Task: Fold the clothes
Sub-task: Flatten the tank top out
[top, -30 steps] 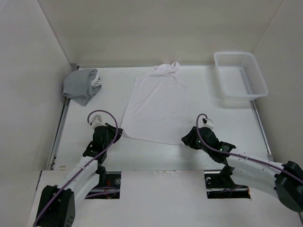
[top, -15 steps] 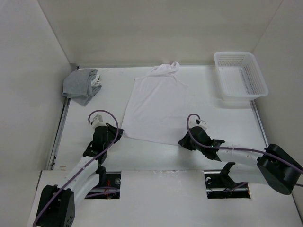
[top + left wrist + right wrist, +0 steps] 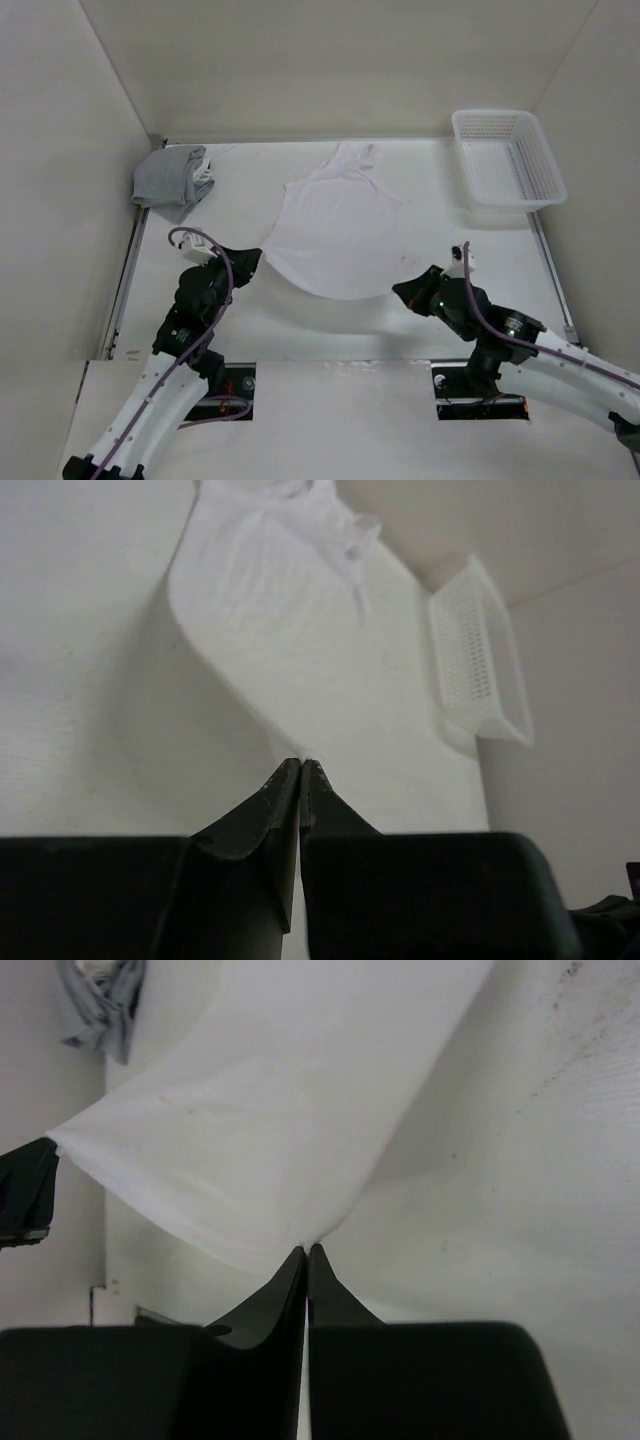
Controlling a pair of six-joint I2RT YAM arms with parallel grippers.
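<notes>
Clothes [image 3: 335, 225]: white tank top on the surface [image 3: 300, 325], left of the basket [image 3: 508, 160], straps at the far end. Left fingers [image 3: 268, 815] pinched tight on one hem corner, right fingers [image 3: 337, 1300] pinched tight on the other. The hem is raised and sags between them. No fold made yet. Judgement: folding not started; top is being lifted by the hem to spread it out, then the folds.

- We see a thin, plain white tank top [image 3: 335, 215], sleeveless, with its narrow straps bunched at the far end.
- Its near hem is lifted at both corners and sags in a curve between them; the far part lies flat.
</notes>
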